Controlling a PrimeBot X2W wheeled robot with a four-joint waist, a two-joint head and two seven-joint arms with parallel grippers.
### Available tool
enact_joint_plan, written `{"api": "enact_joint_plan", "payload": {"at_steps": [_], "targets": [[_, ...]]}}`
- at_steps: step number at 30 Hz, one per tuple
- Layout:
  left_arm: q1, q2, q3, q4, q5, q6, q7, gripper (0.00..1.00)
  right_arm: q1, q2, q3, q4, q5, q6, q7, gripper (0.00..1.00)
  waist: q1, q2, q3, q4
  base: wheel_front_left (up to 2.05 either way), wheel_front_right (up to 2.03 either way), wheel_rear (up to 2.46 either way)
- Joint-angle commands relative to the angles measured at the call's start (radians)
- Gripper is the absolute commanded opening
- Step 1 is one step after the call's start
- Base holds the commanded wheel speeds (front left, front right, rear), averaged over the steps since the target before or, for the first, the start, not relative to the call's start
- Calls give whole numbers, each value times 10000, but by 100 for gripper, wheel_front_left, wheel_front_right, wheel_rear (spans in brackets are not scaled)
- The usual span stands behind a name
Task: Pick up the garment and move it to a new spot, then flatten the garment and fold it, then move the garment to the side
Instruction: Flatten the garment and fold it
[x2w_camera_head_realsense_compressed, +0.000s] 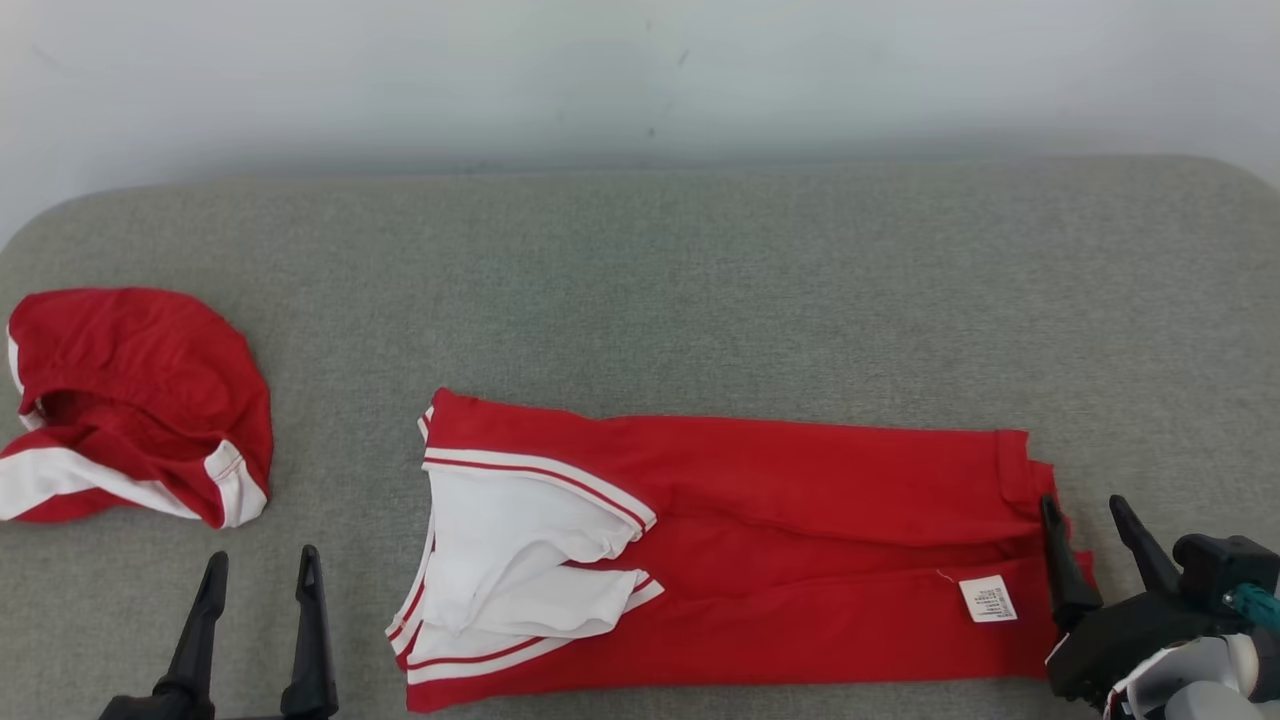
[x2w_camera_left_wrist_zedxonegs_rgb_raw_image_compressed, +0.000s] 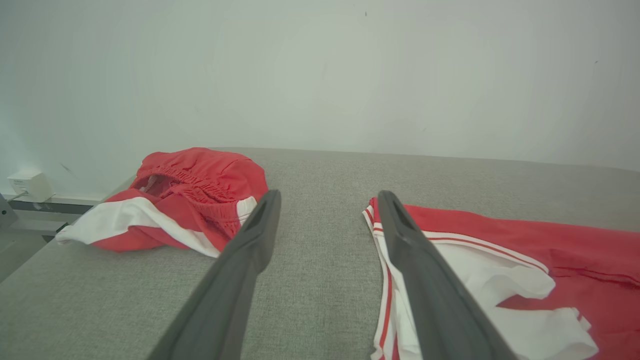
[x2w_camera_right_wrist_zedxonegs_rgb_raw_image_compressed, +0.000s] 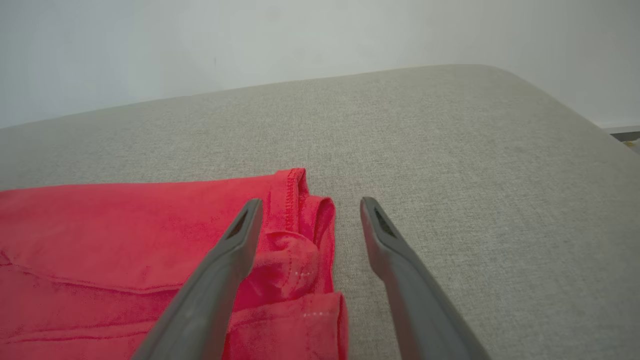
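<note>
Item 1, far left: crumpled red-and-white bundle (x2w_camera_head_realsense_compressed: 130, 400), heaped near the left edge of the grey fabric-covered table (x2w_camera_head_realsense_compressed: 700, 280); well apart from the main piece; not being handled.

Item 2: left gripper (x2w_camera_head_realsense_compressed: 263, 557); jaws spread wide, nothing between them; hovers between the bundle and the garment, touching neither.

Item 3, centre to right: garment (x2w_camera_head_realsense_compressed: 780, 520); red knit with a white striped panel (x2w_camera_head_realsense_compressed: 500, 540) rumpled at its left end; lies near the front edge of the table as a long band folded lengthwise, mostly flat; care label (x2w_camera_head_realsense_compressed: 988, 598) showing near the right end.

Handling, by judgement: light, limp, no stiffness; layers likely to slide apart or sag if lifted at one point; not fragile; cloth on cloth should grip rather than slip. Best held at both ends together, pinching all layers: the stitched hem (x2w_camera_right_wrist_zedxonegs_rgb_raw_image_compressed: 292, 200) at the right, the striped edge at the left.

Item 4, far right: right gripper (x2w_camera_head_realsense_compressed: 1083, 502); jaws apart, released, empty; its inner finger over the hem, its outer one over bare table.
</note>
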Motion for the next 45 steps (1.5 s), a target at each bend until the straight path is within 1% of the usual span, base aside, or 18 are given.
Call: {"api": "enact_joint_plan", "payload": {"at_steps": [1,6,10,11,12,13,15,19,24,28,30,33,35,40,45], "targets": [[-128,-13,-18,29,-72,59,-9,100,-214,-29,57,379,57,-24,-31,100,0,0,189,171,0,0,0],[-203,-15,-87,41,-145,138,-9,100,-741,81,288,1908,356,-24,-155,100,0,0,378,302,0,0,0],[-238,-14,-100,39,-168,185,-9,100,-899,262,761,2762,672,-24,-267,100,0,0,454,344,0,0,0],[-250,-14,-97,34,-170,191,-9,100,-886,334,889,2878,817,-23,-316,96,0,0,463,347,0,0,0],[-260,-14,-83,23,-176,206,-9,100,-881,382,1029,2960,938,-20,-357,38,0,0,472,336,0,0,0],[-272,-14,-70,9,-187,223,-9,100,-869,401,1174,3023,1041,-3,-374,0,0,0,474,315,0,0,0],[-264,-14,-53,-6,-200,223,-9,100,-894,345,1391,3137,1245,-3,-454,0,0,0,461,254,0,0,0],[-302,-13,-84,1,-268,260,-9,100,-1155,-104,1395,3284,1640,-35,-606,0,0,0,384,154,0,0,0],[-261,-14,-93,15,-321,283,-9,100,-1519,-881,1063,3329,1884,-30,-683,0,0,0,256,90,0,0,0],[-137,-14,-103,43,-324,284,-9,100,-1637,-1712,737,3439,1930,-29,-694,0,0,0,121,58,0,0,0],[-57,-14,-91,46,-335,290,-9,100,-1697,-2008,638,3485,1927,-27,-695,0,0,0,40,26,0,0,0],[4,-14,-50,65,-357,285,-9,100,-1770,-2267,695,3412,2000,-27,-697,0,0,0,-68,-29,0,0,0],[11,-14,-7,60,-378,280,-9,100,-1804,-2264,818,3233,2058,-27,-691,0,0,0,-124,-74,0,0,0],[73,-14,67,51,-409,296,-8,100,-1747,-1747,1272,2451,2446,-26,-665,0,0,0,-226,-205,0,0,0],[127,-13,42,116,-350,231,-8,100,-1511,-891,2001,1534,2578,-26,-525,0,0,0,-414,-201,0,0,0]]}}
